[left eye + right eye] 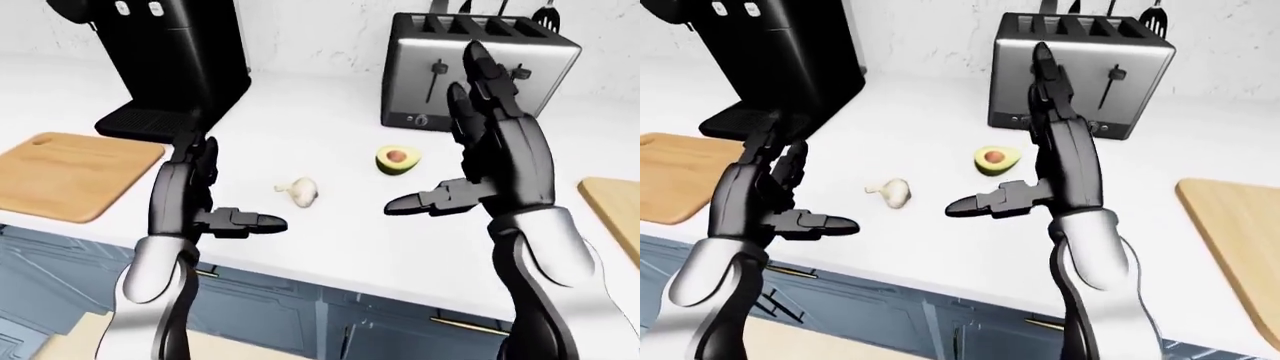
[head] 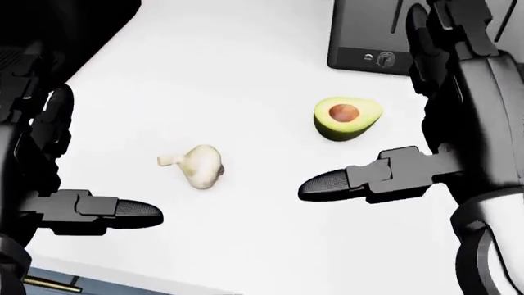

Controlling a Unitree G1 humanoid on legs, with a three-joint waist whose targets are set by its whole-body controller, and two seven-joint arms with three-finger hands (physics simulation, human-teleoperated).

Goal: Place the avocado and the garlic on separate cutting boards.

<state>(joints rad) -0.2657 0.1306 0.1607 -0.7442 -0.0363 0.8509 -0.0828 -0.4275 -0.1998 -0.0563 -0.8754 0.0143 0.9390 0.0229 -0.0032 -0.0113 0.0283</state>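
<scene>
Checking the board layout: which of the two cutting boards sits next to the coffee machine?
The cutting board at the left-eye view's left edge, just below the black coffee machine. The other board lies at the right edge, beyond the toaster.

No lettering, brand, number or sign can be read anywhere on this kitchen counter. The toaster (image 1: 478,71) shows round knobs and levers on its metal face, but no legible markings beside them. The black coffee machine (image 1: 172,64) carries two pale round buttons near its top, too small to show any symbol. The two wooden cutting boards (image 1: 70,172) are plain, and the blue cabinet fronts (image 1: 260,315) bear only brass handles.
</scene>
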